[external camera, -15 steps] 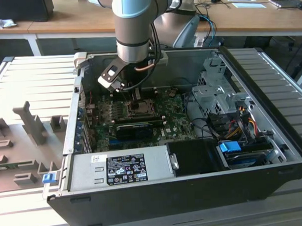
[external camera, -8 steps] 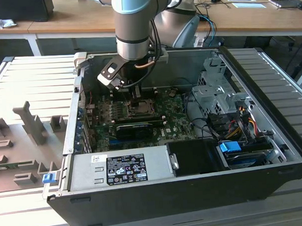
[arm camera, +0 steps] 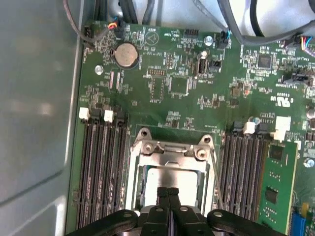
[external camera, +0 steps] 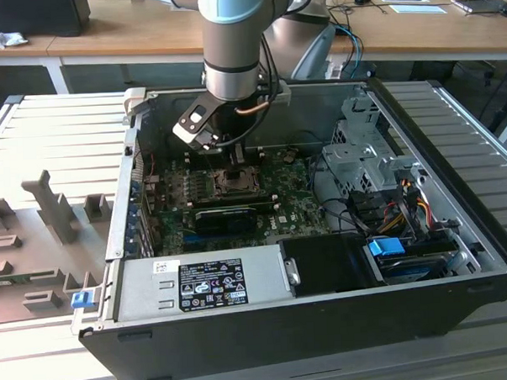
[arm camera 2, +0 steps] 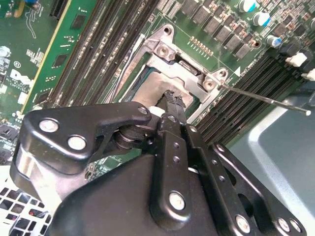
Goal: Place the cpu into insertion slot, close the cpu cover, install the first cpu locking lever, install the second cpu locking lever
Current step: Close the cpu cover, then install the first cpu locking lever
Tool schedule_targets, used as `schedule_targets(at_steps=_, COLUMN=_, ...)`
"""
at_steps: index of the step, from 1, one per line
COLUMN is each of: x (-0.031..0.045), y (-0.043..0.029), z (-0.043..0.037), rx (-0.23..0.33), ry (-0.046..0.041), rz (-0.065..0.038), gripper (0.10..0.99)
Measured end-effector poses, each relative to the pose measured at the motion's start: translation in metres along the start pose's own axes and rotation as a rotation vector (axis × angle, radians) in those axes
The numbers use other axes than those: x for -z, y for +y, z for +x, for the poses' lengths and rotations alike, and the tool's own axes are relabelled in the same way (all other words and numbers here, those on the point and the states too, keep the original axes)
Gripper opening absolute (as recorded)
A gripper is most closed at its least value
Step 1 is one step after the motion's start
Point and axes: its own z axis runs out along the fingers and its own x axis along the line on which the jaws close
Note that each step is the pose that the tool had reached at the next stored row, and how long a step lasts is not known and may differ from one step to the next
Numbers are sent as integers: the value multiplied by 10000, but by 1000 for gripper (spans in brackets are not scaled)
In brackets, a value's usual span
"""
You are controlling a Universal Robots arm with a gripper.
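A: Small flat square cpu (arm camera: 172,179), pale silver-grey metal on top: whereabouts?
B: Down in the socket at the middle of the green motherboard (arm camera: 162,83), flanked on both sides by banks of long black memory slots (arm camera: 98,167).
A: And the thin silvery-grey metal cpu cover (arm camera: 173,158) with the big square window?
B: Lying over the socket, by the look of the first wrist view, cpu's top visible through the window.
A: Black metal fingers (arm camera: 163,199)?
B: Pressed together, tip against tip, nothing between. Poised right over the cpu's top; touching or just clear, impossible to tell.
A: Thin steel-wire locking lever (arm camera 2: 266,100)?
B: Sticking out from a corner of the socket in the second wrist view, slanting away over the memory slots toward the grey case wall.
A: Further out?
B: Open black computer case (external camera: 327,321) on a grey ribbed tabletop (external camera: 57,131), with a silver-and-blue robot arm (external camera: 230,39) reaching down into it from above. Silver labelled power supply box (external camera: 198,281) along the case's near edge in the exterior view.
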Motion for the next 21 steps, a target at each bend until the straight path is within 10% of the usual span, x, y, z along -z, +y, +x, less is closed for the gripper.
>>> schedule_targets(at_steps=21, x=136, y=13, z=1, rx=-1, ry=0, rz=1, gripper=106)
